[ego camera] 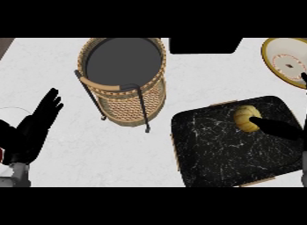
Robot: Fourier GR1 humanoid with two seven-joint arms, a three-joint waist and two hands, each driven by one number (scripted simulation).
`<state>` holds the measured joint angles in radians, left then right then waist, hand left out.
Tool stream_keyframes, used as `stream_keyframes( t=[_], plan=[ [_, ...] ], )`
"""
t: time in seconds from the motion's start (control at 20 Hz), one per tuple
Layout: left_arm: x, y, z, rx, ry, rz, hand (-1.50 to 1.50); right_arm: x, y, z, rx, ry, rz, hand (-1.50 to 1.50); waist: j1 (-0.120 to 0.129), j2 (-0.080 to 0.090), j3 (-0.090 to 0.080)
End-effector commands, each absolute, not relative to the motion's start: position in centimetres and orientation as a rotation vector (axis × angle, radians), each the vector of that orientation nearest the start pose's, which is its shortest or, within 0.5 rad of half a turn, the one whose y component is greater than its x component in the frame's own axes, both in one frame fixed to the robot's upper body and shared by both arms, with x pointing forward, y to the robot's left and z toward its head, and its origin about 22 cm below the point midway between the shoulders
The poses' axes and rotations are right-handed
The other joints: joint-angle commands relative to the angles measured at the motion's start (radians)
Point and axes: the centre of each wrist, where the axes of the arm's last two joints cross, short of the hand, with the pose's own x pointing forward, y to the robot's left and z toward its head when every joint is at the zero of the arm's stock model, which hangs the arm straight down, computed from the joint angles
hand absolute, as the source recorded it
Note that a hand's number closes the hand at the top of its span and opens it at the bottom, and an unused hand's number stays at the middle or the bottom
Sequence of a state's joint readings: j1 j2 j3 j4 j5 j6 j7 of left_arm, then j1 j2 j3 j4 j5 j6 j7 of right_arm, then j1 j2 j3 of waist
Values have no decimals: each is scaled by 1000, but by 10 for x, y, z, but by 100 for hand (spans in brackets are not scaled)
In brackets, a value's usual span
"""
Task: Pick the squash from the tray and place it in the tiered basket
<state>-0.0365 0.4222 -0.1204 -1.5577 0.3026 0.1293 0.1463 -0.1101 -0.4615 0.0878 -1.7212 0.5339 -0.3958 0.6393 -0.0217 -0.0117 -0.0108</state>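
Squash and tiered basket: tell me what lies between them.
In the head view, only the dark marbled tray surface and bare white counter lie between the squash and the tiered basket.

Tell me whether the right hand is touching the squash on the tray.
Not touching. In the head view the right hand has a dark fingertip overlapping the squash on the tray, only passing in front of it.
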Motion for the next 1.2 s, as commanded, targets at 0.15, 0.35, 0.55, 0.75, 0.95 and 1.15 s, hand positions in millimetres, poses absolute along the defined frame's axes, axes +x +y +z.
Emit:
stream_keyframes(
  t=[0.15,0.35,0.55,0.75,0.95,1.15],
  plan=[
    [253,291,40,83,-1404,-115,0,256,-252,134,-905,-949,545,-150,25,4,3],
    [266,277,50,51,-1428,-99,0,254,-217,182,-874,-909,529,-150,21,8,8],
    [248,293,48,60,-1400,-101,0,254,-206,175,-913,-863,456,-150,27,7,9],
    [257,292,40,81,-1420,-107,0,281,-209,180,-932,-803,445,-150,27,11,9],
    [254,292,34,64,-1413,-86,0,290,-215,138,-928,-733,426,-150,28,13,10],
    [259,287,36,65,-1424,-102,0,290,-208,132,-962,-714,445,-150,25,11,10]
  ],
)
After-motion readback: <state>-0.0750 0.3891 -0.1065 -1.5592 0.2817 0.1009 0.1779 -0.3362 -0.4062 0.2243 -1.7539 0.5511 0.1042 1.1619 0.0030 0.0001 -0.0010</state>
